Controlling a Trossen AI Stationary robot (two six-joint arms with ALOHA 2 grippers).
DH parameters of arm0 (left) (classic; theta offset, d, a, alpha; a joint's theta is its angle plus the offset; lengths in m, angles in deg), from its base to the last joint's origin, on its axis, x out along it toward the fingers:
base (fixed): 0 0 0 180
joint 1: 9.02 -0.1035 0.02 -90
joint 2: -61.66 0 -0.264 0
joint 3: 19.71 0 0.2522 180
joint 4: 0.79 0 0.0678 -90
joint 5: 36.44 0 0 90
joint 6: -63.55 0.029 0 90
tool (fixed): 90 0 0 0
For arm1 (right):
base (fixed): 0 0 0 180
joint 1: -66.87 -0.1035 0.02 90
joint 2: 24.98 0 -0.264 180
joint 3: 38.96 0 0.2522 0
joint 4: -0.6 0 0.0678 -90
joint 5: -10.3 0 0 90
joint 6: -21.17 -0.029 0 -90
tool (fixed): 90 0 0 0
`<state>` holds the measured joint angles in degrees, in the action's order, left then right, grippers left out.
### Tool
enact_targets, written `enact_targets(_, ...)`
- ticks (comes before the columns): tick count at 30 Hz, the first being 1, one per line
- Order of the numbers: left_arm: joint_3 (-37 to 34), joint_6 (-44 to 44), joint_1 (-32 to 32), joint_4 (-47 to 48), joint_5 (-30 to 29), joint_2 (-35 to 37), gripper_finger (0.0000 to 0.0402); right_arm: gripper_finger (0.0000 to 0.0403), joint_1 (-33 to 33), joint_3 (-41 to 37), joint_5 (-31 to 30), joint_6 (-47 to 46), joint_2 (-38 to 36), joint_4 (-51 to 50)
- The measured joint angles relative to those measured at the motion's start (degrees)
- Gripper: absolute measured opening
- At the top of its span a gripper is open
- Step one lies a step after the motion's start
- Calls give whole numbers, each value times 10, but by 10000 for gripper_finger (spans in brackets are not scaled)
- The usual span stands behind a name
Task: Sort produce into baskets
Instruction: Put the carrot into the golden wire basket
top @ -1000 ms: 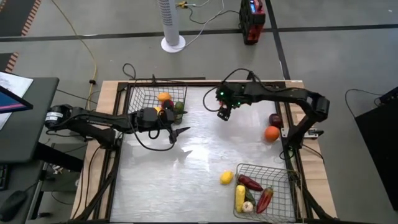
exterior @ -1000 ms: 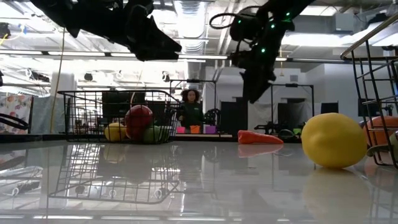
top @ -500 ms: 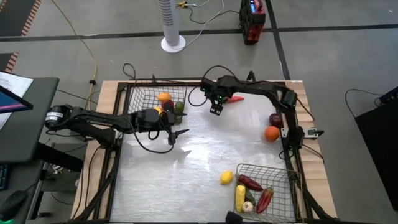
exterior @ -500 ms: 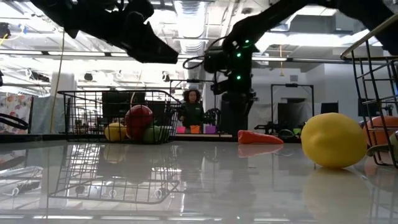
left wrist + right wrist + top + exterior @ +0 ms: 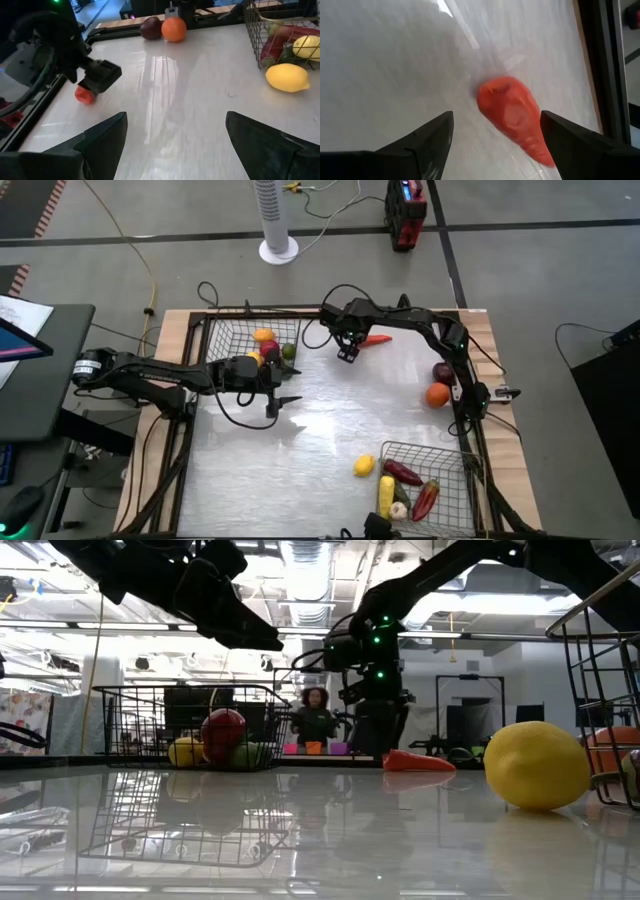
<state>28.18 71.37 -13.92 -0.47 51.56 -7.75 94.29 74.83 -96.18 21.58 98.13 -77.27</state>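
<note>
An orange-red carrot (image 5: 376, 338) lies on the table near the far edge, beside my right gripper (image 5: 347, 351). The gripper is open and hangs low over the table. In the right wrist view the carrot (image 5: 517, 120) lies ahead between the spread fingers, untouched. My left gripper (image 5: 279, 402) is open and empty above the table, just near of the far-left wire basket (image 5: 222, 332), which holds several round fruits. The near-right wire basket (image 5: 448, 454) holds several long vegetables and a white garlic (image 5: 399, 511).
A lemon (image 5: 364, 466) lies just left of the near-right basket. An orange (image 5: 436, 394) and a dark red fruit (image 5: 442, 372) lie at the right edge by the right arm's base. A person (image 5: 313, 715) shows far behind the table.
My right gripper has turned and come down close to the carrot, its arm folding back over the far edge. My left gripper has tipped a little downward and drawn slightly toward the left. The produce has not moved.
</note>
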Motion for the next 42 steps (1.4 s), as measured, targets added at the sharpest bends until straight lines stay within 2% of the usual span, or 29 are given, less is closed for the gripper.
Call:
enact_targets(10,0,-1,0,0,0,0,327,324,0,0,-4,12,0,9)
enact_targets(22,0,1,0,-1,-2,1,327,324,-20,0,30,61,0,-48)
enact_targets(26,0,1,0,-6,-17,1,327,324,-30,15,-26,46,-4,-61)
enact_targets(32,35,21,-17,7,-25,-3,327,324,-30,25,-16,33,-82,-40)
enact_targets(35,59,20,-48,18,18,-22,327,324,-30,11,0,8,-141,-21)
enact_targets(37,89,23,-69,29,43,-49,327,324,-33,-16,6,-9,-192,11)
enact_targets(42,184,51,-107,84,47,-168,327,324,-55,-118,3,-45,-306,90)
